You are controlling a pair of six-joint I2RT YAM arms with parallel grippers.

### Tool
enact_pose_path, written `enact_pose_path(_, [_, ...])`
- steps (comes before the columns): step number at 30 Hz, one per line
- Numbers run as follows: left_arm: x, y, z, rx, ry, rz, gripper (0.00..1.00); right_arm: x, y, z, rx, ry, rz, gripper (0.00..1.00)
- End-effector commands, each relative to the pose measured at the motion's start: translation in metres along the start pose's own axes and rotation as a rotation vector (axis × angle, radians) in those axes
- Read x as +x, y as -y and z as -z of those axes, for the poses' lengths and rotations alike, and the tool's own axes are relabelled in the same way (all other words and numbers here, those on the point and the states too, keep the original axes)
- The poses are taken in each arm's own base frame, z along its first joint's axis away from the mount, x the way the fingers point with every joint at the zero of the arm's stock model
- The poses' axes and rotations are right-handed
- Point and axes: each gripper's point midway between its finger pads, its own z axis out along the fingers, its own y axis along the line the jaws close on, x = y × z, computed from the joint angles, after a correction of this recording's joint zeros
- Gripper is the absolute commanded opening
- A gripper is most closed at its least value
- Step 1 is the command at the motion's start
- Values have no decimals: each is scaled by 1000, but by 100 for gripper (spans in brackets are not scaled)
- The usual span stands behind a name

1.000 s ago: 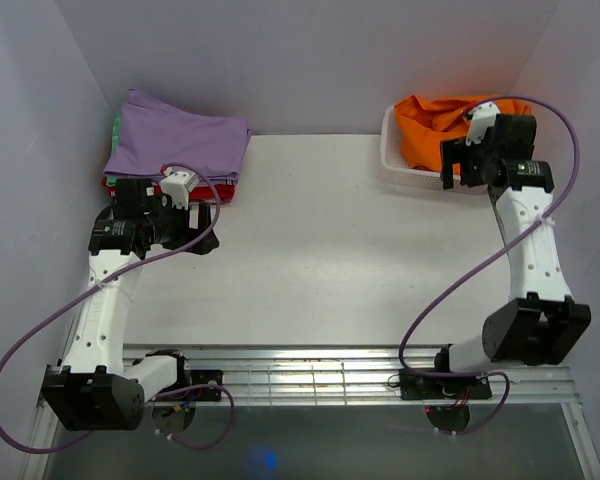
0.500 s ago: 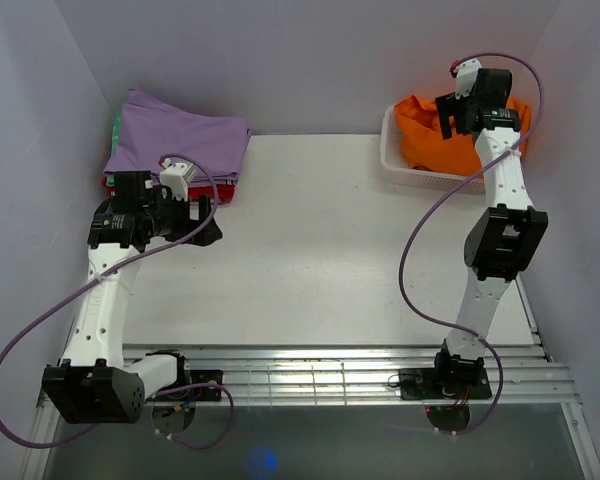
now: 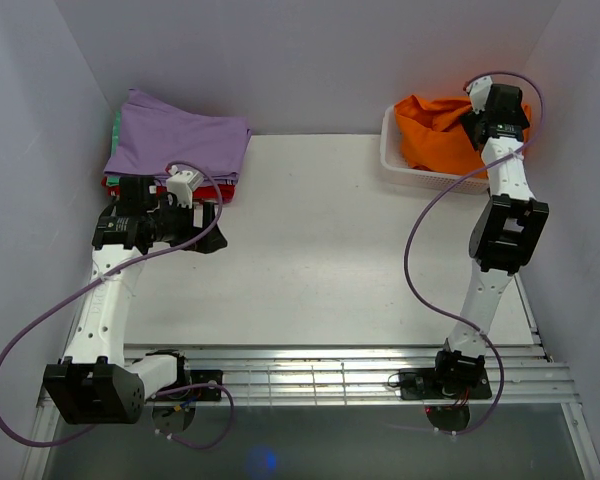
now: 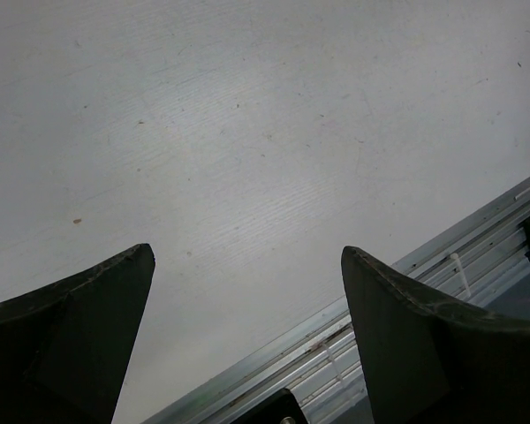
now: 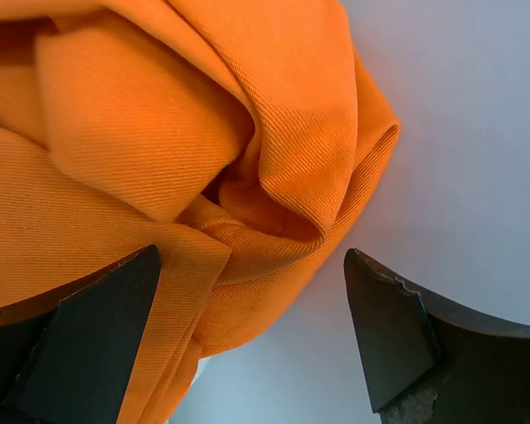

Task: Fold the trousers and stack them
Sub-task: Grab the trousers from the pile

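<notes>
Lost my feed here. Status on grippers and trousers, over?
Left gripper open, empty, over bare table. Right gripper open over trousers, nothing gripped. Trousers bunched in white basket. Nothing seen in the way.

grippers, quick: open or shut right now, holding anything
Left gripper: open, holding nothing, above the table.
Right gripper: open, over the bunched orange trousers, not closed on them.

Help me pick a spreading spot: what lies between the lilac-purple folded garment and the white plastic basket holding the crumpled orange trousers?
Nothing: in the top view, only bare white tabletop separates the lilac-purple folded garment from the white plastic basket.
</notes>
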Motion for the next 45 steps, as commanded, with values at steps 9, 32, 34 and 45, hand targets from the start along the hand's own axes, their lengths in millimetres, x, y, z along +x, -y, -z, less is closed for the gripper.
enact_pose_path(9, [-3, 7, -1, 47, 21, -12, 98, 5, -32, -49, -113, 98, -157, 90])
enact_pose_path(32, [-8, 2, -7, 32, 26, 10, 98, -111, 15, 11, -222, 599, -405, 8])
enact_pose_path(34, [-9, 1, -7, 28, 28, 12, 98, -120, 26, 23, -205, 628, -434, 8])
enact_pose_path(45, [-14, 0, -5, 18, 46, 0, 98, -178, 103, 121, -115, 843, -632, 8])
